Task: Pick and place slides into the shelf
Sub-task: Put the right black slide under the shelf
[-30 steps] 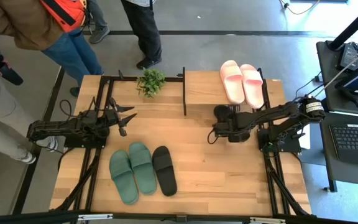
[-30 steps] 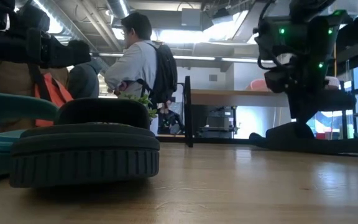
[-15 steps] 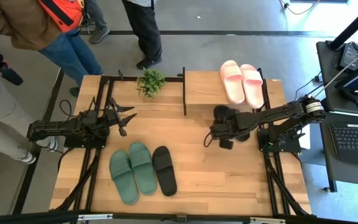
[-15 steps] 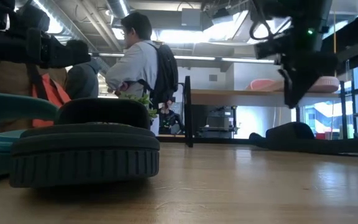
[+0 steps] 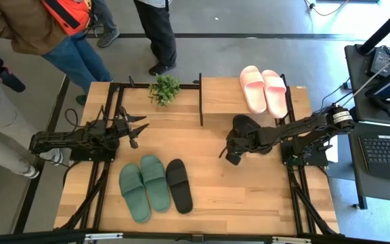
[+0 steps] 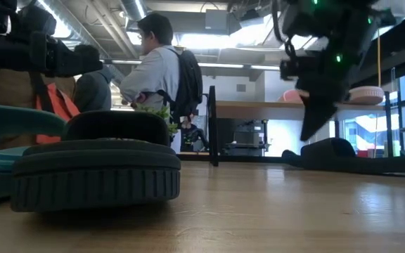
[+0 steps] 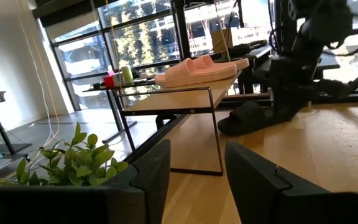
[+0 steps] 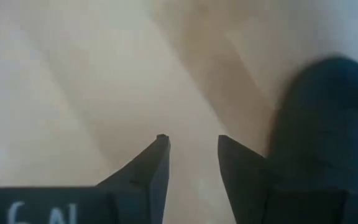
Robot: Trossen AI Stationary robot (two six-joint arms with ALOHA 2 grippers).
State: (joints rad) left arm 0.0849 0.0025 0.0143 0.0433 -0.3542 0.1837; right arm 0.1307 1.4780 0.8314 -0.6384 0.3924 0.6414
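While the left tool (image 5: 139, 129) waits parted near the bench's (image 5: 249, 196) left edge, the right tool (image 5: 228, 154) hangs released.
One black foam slide (image 5: 244, 124) lies beside it in front of the light-wood shelf (image 5: 222, 96); pale pink slides (image 5: 263, 89) sit on top.

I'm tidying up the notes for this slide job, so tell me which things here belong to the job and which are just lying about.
Job:
pink slides on the shelf
green slides
black slide beside them
second black slide by the shelf
right gripper, open and empty

Lying about:
potted plant
left gripper, waiting
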